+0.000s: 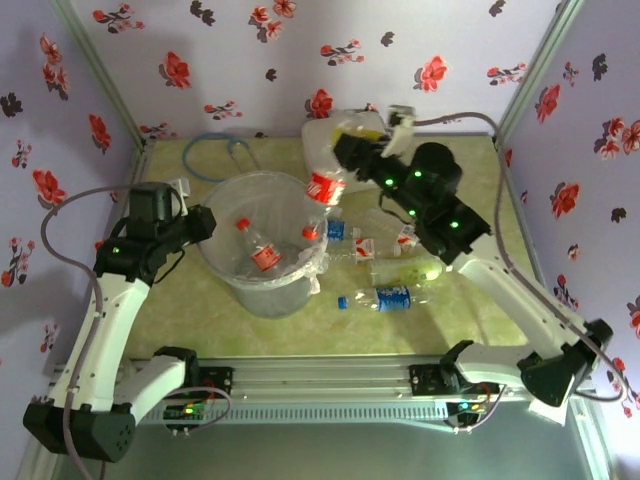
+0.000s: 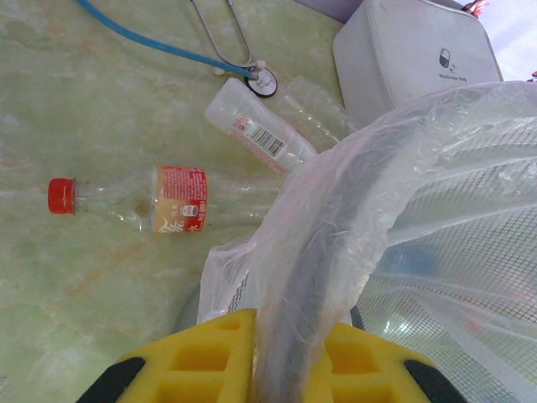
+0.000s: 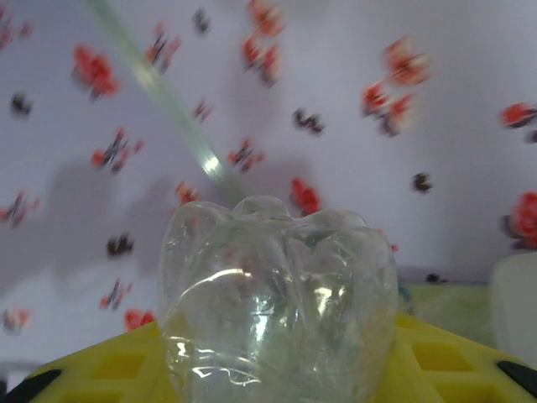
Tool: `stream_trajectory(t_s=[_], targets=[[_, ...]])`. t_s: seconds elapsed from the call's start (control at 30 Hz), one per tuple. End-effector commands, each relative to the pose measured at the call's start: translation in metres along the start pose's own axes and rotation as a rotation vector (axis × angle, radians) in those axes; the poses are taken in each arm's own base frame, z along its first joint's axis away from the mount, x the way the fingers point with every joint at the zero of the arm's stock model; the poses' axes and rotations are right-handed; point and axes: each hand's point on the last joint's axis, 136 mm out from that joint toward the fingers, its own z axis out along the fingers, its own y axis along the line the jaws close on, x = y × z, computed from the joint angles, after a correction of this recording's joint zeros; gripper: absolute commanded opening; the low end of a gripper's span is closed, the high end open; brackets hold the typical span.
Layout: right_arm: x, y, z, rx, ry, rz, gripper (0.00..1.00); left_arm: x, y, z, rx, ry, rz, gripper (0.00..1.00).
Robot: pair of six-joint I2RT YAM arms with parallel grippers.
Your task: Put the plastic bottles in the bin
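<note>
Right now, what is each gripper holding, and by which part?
The right gripper holds a clear plastic bottle by its base end. The left gripper is clamped on the bag-lined rim of the bin.

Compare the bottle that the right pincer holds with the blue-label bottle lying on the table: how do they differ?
The held bottle has a red label; the table bottle has a blue one. The held bottle hangs neck down from the right pincer over the bin; the table bottle lies on its side beside the bin. Both are small and of clear plastic.
</note>
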Motion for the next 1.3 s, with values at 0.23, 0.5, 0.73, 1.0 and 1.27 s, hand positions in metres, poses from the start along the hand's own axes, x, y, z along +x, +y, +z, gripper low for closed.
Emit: stream_trajectory(t_s=[0.23, 0.5, 0.73, 1.0, 1.27], targets=[[0.101, 0.059, 0.034, -0.194, 0.283, -0.348, 0.28, -0.01, -0.009, 0.004, 0.034, -0.033, 0.001, 0.0], [0.142, 0.044, 0.042, -0.158, 0.349, -0.335, 0.48, -0.011, -0.009, 0.007, 0.033, -0.033, 0.01, 0.0], [0.13, 0.045, 0.037, -0.148, 0.315, -0.353, 0.71, -0.008, -0.008, 0.009, 0.03, -0.027, 0.014, 0.0], [0.107, 0.045, 0.027, -0.107, 0.276, -0.371, 0.91, -0.008, -0.008, 0.006, 0.034, -0.034, 0.015, 0.0], [0.066, -0.016, -0.012, 0.156, 0.192, -0.3, 1.0, -0.006, -0.007, 0.007, 0.035, -0.036, 0.013, 0.0]])
